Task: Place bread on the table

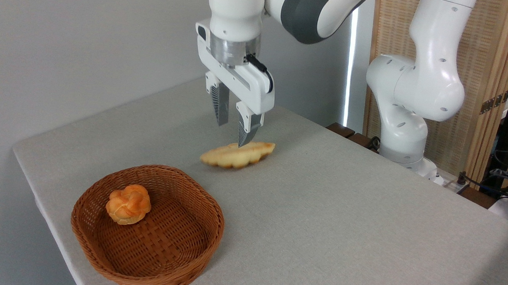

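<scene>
Pale golden braided loaf, the bread (237,155), lies on the light grey cloth-like surface (341,215), well clear of the brown woven wicker basket (147,232) (small orange knotted bun (128,204) remains inside). White two-finger end effector (233,118) hangs just above the loaf, fingers parted, holding nothing; near fingertip overlaps the loaf's top edge in view, contact unclear. Judged: release step, placement apparently done. Next move calls for a straight vertical retreat, avoiding dragging the bread.
</scene>
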You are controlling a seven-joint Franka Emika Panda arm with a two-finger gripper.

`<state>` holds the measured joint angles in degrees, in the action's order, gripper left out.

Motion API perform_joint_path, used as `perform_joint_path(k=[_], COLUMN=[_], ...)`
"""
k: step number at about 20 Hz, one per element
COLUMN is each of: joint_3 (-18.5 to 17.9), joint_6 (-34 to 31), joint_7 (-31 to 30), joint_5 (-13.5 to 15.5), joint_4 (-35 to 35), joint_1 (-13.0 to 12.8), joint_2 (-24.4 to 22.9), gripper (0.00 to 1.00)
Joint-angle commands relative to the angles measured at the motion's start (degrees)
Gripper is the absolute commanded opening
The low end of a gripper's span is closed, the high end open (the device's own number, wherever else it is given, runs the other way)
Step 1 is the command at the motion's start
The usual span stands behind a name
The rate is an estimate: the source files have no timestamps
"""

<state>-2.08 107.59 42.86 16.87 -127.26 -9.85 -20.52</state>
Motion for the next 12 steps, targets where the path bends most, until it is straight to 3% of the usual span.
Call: perform_joint_path(k=[1,3,5,7,9,12], joint_3=[-1.09,-1.26,-1.61,-1.01,0.83,1.9], joint_6=[-3.96,-5.8,-7.65,-9.14,-11.51,-12.4], joint_7=[-0.58,-1.12,-1.12,-1.2,-1.2,-2.78], joint_5=[-3.23,-6.83,-8.77,-10.35,-10.8,-10.89], joint_4=[8.75,12.98,16.32,19.83,24.31,27.31], joint_1=[0.1,0.18,0.18,1.84,4.48,5.02], joint_2=[2.93,4.25,5.57,7.76,10.75,13.48], gripper=[1.0,1.0,1.0,1.0,1.0,1.0])
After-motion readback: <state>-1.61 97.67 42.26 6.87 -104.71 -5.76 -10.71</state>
